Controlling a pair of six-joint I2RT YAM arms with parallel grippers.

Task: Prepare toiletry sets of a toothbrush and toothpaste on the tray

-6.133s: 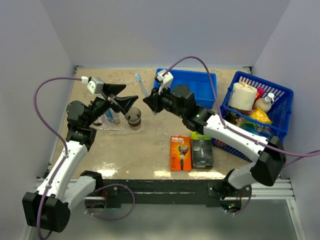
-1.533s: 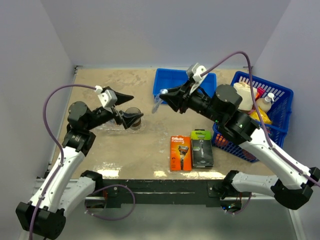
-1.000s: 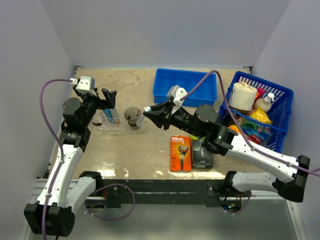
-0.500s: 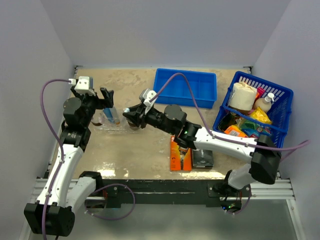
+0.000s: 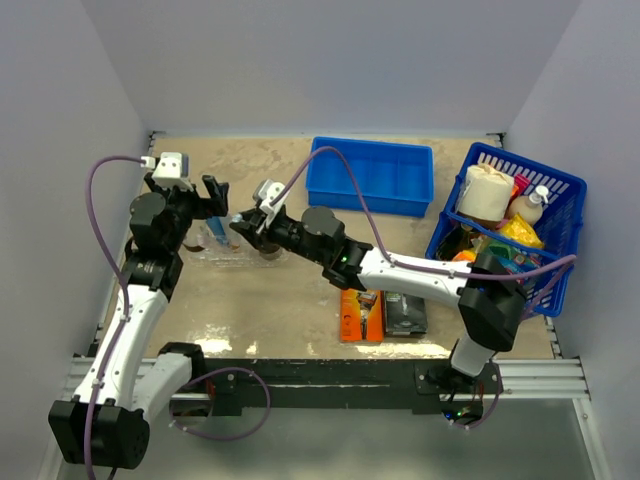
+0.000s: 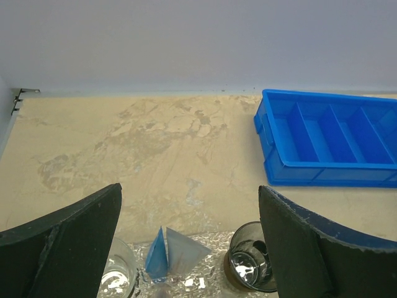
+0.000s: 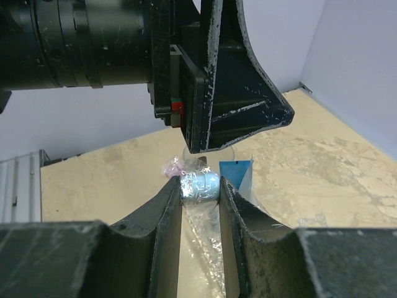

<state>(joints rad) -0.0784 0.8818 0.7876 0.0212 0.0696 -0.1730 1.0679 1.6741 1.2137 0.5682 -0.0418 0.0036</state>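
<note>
The work surface was a beige mottled table [image 5: 290,300] enclosed by plain pale walls [image 5: 330,70].

The toothbrush [image 7: 198,185], in clear wrapping with a pinkish end, was held above the tray [image 5: 230,260]; contact with the tray could not be determined. The tray, clear and crinkled in appearance, lay at the left of the table. On it stood the toothpaste [image 6: 169,256], a pale blue-white box standing on end near the tray's middle. A tinted cup [image 6: 251,268] stood at the tray's right end and a clear cup [image 6: 118,276] at its left end, each just beside the box without touching it.

The right gripper [image 5: 243,222] had its fingers clamped on the toothbrush, one finger on each side of the wrapped stick. The right arm, bent sharply at the elbow near its base, reached high leftward across the table to the tray, the wrist roughly level.

The left gripper [image 6: 189,198] hung above the tray's far side with its fingers spread wide and nothing between them. The left arm rose from its base, with the wrist turned toward the tray.

Right of the tray, at the far edge, sat a blue bin [image 5: 375,178]. Farther right stood a blue lattice basket [image 5: 560,200] holding assorted items. Nearer than the tray and to its right lay an orange razor pack [image 5: 352,318] and a black-green razor pack [image 5: 405,313], side by side beneath the right arm.
</note>
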